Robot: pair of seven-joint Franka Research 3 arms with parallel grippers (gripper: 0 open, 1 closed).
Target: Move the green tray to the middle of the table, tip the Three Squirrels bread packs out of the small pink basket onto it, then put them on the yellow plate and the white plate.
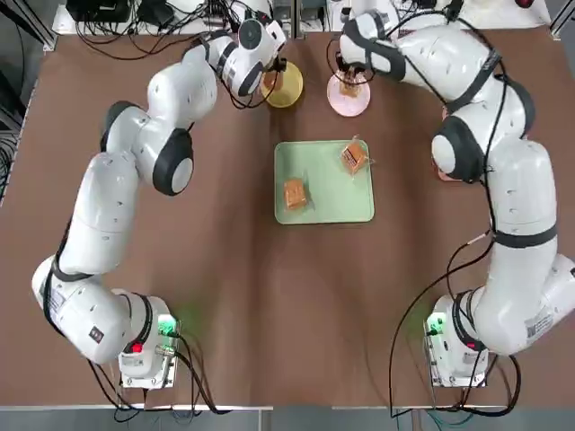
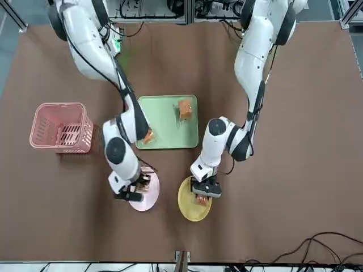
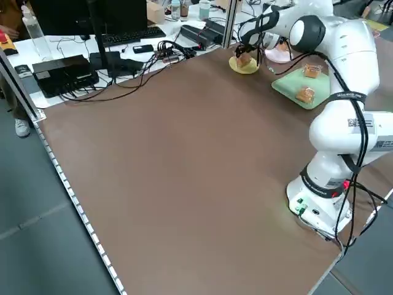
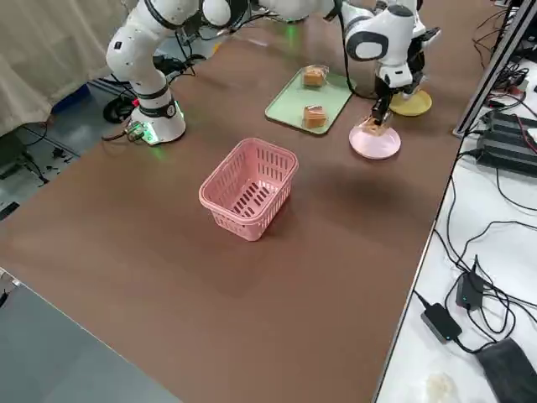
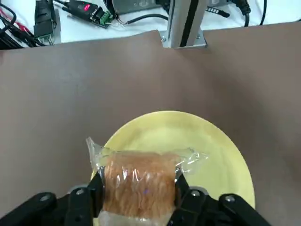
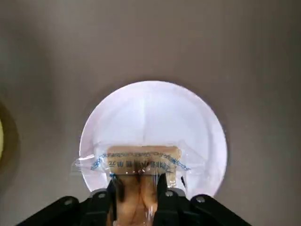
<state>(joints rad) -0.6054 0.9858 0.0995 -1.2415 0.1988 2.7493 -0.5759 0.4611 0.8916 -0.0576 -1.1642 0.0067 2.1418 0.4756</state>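
Top view: the green tray (image 1: 324,182) lies at the centre of the frame on the table (image 1: 269,296), with two of the Three Squirrels bread packs on it, one at its lower left (image 1: 295,194) and one at its upper right corner (image 1: 353,158). Above the tray, near the upper edge, the yellow plate (image 1: 286,86) sits left of the white plate (image 1: 347,97), the two just beside each other.

The left gripper (image 2: 203,192) hangs over the yellow plate, lower centre of the front view. Its wrist view shows a third bread pack (image 5: 140,182) clamped crosswise between its fingers (image 5: 184,197), the pack at the near rim of the plate and the rest of the plate bare beyond it.

The right gripper (image 2: 134,188) is down over the white plate, lower left of centre in the front view. Its wrist view shows the fourth bread pack (image 6: 139,165) pinched between the two fingers (image 6: 99,200), its printed strip lying across the near part of the plate. Whether either pack rests on its plate or hangs just above it cannot be told.

The small pink basket (image 2: 60,128) stands upright at the left of the front view, well apart from tray and plates, and looks empty in the right side view.
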